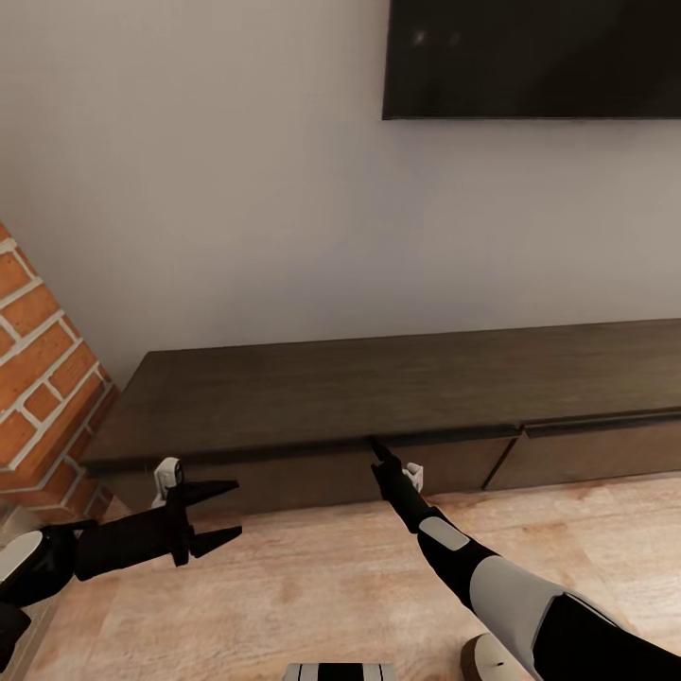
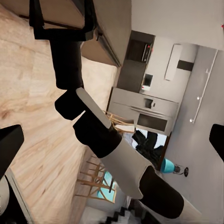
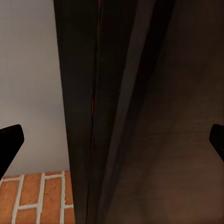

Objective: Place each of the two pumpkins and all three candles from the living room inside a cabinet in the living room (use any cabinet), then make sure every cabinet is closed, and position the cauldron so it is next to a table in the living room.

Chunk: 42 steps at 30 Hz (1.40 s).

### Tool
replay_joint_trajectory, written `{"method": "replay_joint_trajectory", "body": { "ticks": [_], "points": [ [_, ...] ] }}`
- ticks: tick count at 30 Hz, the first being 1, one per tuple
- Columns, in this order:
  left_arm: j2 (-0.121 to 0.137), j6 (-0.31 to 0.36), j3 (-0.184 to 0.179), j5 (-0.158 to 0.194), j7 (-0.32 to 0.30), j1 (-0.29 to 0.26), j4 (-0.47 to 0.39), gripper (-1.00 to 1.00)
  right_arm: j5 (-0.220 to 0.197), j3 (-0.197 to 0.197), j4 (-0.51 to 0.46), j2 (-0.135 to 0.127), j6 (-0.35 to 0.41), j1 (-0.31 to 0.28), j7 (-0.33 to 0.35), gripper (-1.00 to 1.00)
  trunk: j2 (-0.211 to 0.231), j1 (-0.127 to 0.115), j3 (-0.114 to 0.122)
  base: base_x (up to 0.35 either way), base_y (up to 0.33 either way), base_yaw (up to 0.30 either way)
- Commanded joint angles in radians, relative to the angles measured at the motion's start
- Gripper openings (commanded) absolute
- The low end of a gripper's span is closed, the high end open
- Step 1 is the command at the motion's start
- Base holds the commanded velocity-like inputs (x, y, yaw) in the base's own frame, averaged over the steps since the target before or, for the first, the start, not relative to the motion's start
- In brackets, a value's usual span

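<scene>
Cabinet: the long low dark brown wood cabinet [image 1: 397, 397] stands against the pale wall, drawer fronts flush.
My right hand [image 1: 378, 450]: at the lip under its top edge; wrist view shows fingers spread.
My left hand [image 1: 219, 515]: spread, empty, above the wood floor [image 1: 312, 586].

Head view above cabinet [image 1: 378, 397]; wrist views close.

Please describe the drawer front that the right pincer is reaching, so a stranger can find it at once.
Below the wall-mounted television runs a long, low, dark wood cabinet. The drawer front sits at its left end beside the brick column, and the right pincer points at its top edge.
</scene>
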Motion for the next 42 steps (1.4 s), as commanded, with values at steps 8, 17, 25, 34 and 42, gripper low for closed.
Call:
{"method": "replay_joint_trajectory", "body": {
  "ticks": [8, 17, 25, 34, 42],
  "points": [
    [0.000, 0.000, -0.051, 0.013, 0.007, 0.001, -0.005, 1.00, -0.010, 0.006, 0.002, 0.000, 0.003, -0.001, 0.005, 1.00, 0.000, 0.000, -0.001, 0.086, 0.000, 0.000],
    [0.000, -0.001, -0.053, 0.013, 0.007, 0.001, -0.005, 1.00, -0.010, 0.006, 0.002, 0.000, 0.007, -0.001, 0.005, 1.00, 0.000, 0.000, -0.001, 0.004, 0.000, 0.000],
    [0.000, -0.001, -0.051, 0.013, 0.007, 0.001, -0.004, 1.00, -0.010, 0.005, 0.002, 0.000, 0.009, -0.001, 0.005, 1.00, 0.000, 0.000, -0.001, 0.000, 0.000, 0.000],
    [0.000, -0.001, -0.047, 0.013, 0.007, 0.001, -0.004, 1.00, -0.012, 0.003, 0.012, 0.002, 0.010, -0.001, 0.002, 1.00, 0.000, 0.000, -0.001, 0.000, 0.000, 0.000],
    [0.000, -0.001, -0.045, 0.013, -0.004, 0.001, -0.004, 1.00, -0.013, 0.003, 0.015, 0.002, 0.010, -0.001, 0.000, 1.00, 0.000, 0.000, -0.001, 0.004, 0.000, 0.000]
  ]
}}
